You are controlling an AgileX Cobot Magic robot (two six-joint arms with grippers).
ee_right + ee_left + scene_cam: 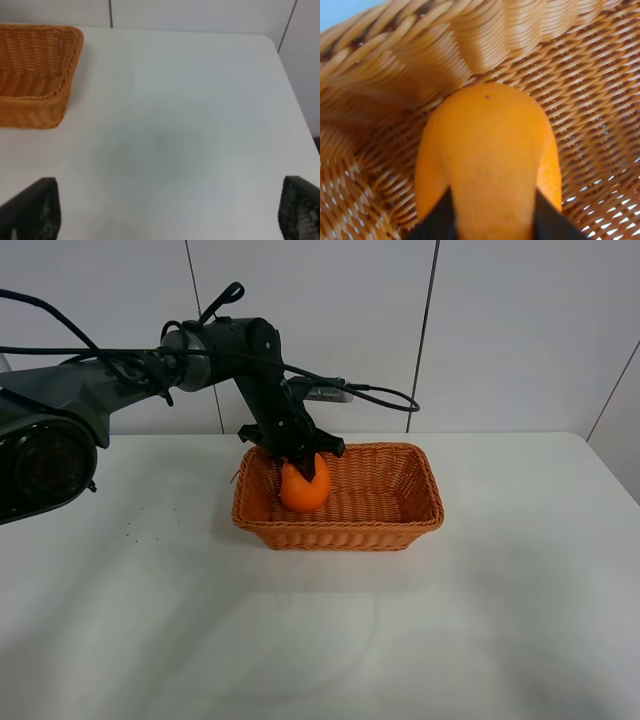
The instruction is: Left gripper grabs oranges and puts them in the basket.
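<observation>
Woven basket (340,532) wall close beside orange (304,490); white desk (450,620) around. Orange inside basket's left end, pinched between left fingers (437,222) from above. Right fingers (32,210) spread wide above desk, near basket.

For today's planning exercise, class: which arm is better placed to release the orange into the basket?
Left. The left pincer grips the orange inside the basket; the right pincer hangs open over the table, outside it.

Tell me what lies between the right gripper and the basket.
Only bare white table: the right wrist view shows nothing else between the right gripper and the basket.
</observation>
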